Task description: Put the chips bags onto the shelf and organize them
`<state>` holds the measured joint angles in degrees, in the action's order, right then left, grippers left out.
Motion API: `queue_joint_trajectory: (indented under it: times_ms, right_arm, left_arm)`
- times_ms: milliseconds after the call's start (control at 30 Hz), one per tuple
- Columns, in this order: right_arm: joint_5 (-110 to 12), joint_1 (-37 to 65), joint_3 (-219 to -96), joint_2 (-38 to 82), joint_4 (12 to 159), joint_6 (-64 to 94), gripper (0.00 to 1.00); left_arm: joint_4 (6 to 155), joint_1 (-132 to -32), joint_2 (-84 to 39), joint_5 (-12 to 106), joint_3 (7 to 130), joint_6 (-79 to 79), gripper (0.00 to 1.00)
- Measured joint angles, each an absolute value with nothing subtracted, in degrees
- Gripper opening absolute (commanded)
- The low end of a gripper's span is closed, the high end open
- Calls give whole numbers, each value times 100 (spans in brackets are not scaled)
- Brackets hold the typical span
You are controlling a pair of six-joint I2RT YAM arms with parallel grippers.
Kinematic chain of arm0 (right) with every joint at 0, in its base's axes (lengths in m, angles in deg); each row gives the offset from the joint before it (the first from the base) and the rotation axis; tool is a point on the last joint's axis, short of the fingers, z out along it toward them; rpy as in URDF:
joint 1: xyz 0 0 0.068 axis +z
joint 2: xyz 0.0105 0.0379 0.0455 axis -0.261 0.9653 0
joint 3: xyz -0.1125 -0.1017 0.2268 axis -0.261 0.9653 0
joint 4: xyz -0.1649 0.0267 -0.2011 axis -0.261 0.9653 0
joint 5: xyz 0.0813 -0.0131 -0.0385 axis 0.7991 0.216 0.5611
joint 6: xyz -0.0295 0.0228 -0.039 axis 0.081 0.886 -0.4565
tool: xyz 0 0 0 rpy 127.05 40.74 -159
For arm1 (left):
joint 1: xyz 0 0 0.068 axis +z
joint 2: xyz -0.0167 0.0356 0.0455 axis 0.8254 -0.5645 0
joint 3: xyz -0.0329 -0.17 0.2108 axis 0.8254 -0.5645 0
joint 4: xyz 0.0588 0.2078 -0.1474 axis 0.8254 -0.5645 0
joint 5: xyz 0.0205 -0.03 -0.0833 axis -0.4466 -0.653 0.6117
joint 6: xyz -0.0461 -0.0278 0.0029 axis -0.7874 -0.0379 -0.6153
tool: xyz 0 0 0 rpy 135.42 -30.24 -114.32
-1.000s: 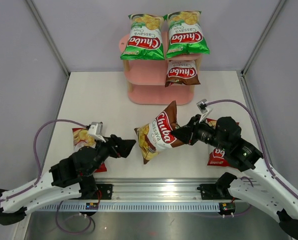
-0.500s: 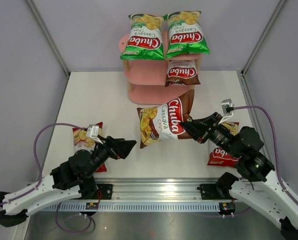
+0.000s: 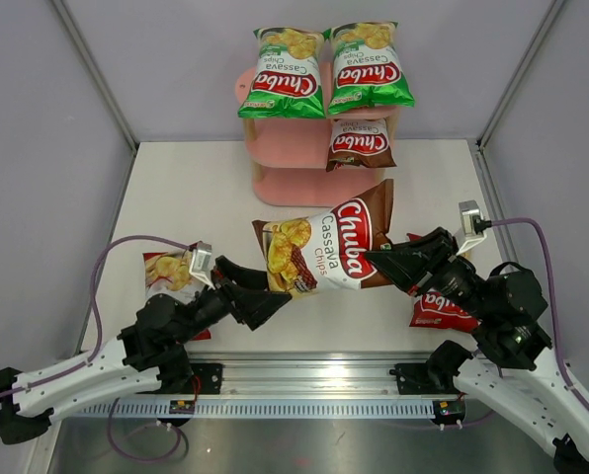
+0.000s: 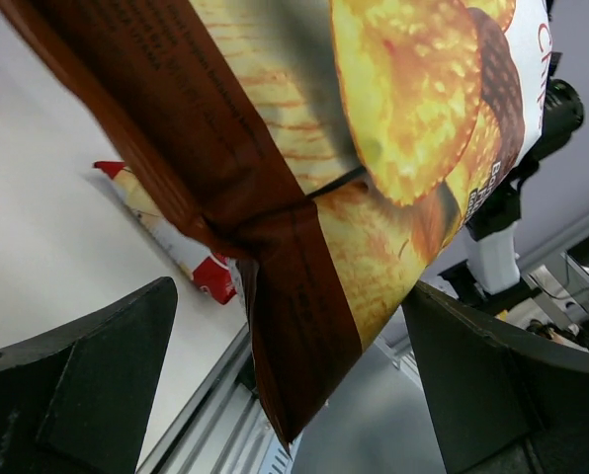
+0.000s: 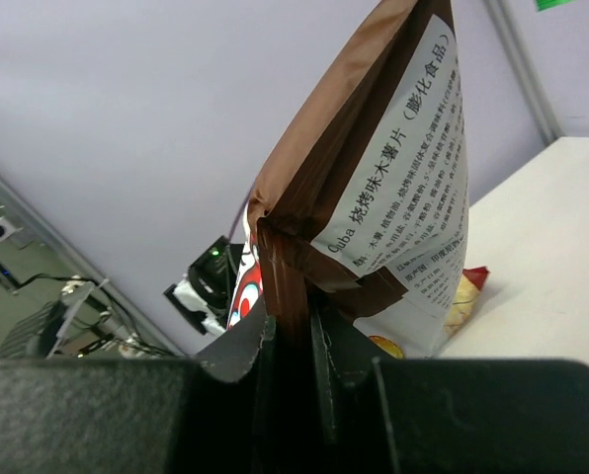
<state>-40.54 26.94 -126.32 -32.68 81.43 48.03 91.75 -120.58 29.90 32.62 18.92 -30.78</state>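
Nearest, the left gripper point(image 3: 263, 291) stands wide open. The lower corner of the lifted brown bag point(image 3: 324, 247) hangs between its spread fingers point(image 4: 87, 385), touching neither. The right gripper point(image 3: 376, 260) is pinched tight on that bag's opposite seam, holding it above the table point(image 3: 196, 197). A left red bag point(image 3: 164, 275) and a right red bag point(image 3: 435, 312) lie flat by the arms. Behind, the pink shelf point(image 3: 299, 186) carries a left green bag point(image 3: 283, 74) and a right green bag point(image 3: 369, 67) on top — a second brown bag point(image 3: 361, 143) on the middle tier.

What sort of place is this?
Probably a robot lab cell: plain grey enclosure walls, white tabletop with aluminium mounting rail, and a small pink three-tier shelf staged with glossy green chips bags.
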Motion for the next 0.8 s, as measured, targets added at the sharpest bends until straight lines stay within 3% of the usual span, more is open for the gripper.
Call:
queue_joint_trajectory:
  times_ms: [200,267,300,367,400,567,633,667,800]
  right_arm:
    - [-3624,2694,-12632,-3047,7674,5152,0]
    - [-3569,2694,-12632,-3003,7621,5190,0]
    - [-3545,2694,-12632,-2995,7621,5190,0]
    - [-3510,2694,-12632,-2995,7634,5170,0]
    - [-3475,2694,-12634,-2993,7680,5139,0]
    - [-3453,2691,-12678,-3006,8150,4901,1]
    - [-3453,2691,-12776,-3012,8456,4811,42]
    - [-3453,2691,-12842,-3010,8618,4794,53]
    - [-3429,2691,-13141,-3012,9166,4696,80]
  left_arm:
    - [9879,-12058,2590,3845,1892,-3065,97]
    - [10038,-12058,2588,3935,1892,-3063,85]
    - [10117,-12058,2599,3968,1892,-3049,68]
    - [10204,-12058,2623,4007,1892,-2982,52]
    - [10204,-12058,2640,4016,1892,-2907,37]
    - [10027,-12036,2747,4079,1895,-2477,19]
    - [9918,-12025,2817,4145,1897,-2188,14]
    - [9846,-12019,2861,4177,1897,-2042,13]
    - [9606,-12014,3044,4389,1901,-1515,8]
